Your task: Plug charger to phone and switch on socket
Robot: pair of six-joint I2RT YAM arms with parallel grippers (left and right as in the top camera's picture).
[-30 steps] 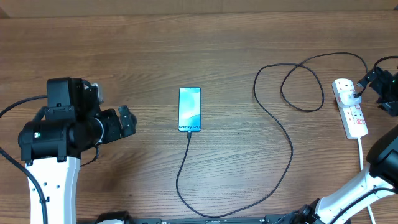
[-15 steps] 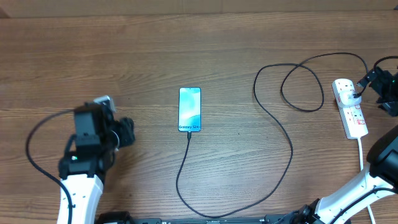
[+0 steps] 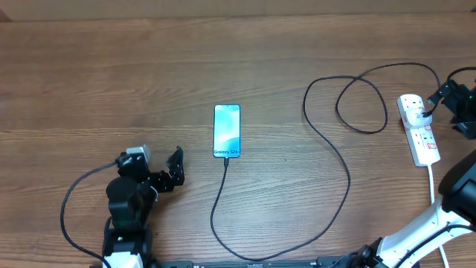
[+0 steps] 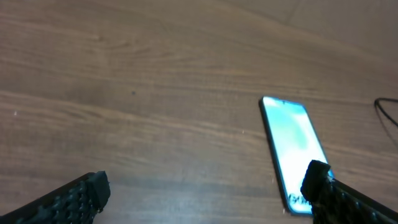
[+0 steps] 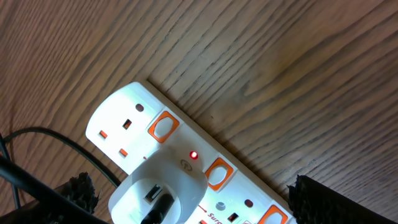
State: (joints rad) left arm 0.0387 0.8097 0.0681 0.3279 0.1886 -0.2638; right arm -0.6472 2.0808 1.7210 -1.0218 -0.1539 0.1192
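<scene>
The phone (image 3: 227,131) lies flat mid-table with its light-blue screen lit; it also shows in the left wrist view (image 4: 292,137). The charger, a thin black cable (image 3: 348,175), meets the phone's bottom edge, loops along the table and runs to a white adapter (image 5: 161,186) in the white socket strip (image 3: 420,135). A red light (image 5: 193,155) glows on the strip. My left gripper (image 3: 172,170) is open and empty, left of and below the phone. My right gripper (image 3: 446,93) is open, its fingers above the table just right of the socket's far end (image 5: 124,124).
The socket's white cord (image 3: 432,182) runs toward the front edge at the right. My left arm's black base cable (image 3: 67,216) loops at the front left. The table's back edge (image 3: 238,16) lies along the top.
My left arm has come down toward the table and swung right, its open gripper now nearer the phone's lower left. The right arm, phone, cable and socket have not moved.
</scene>
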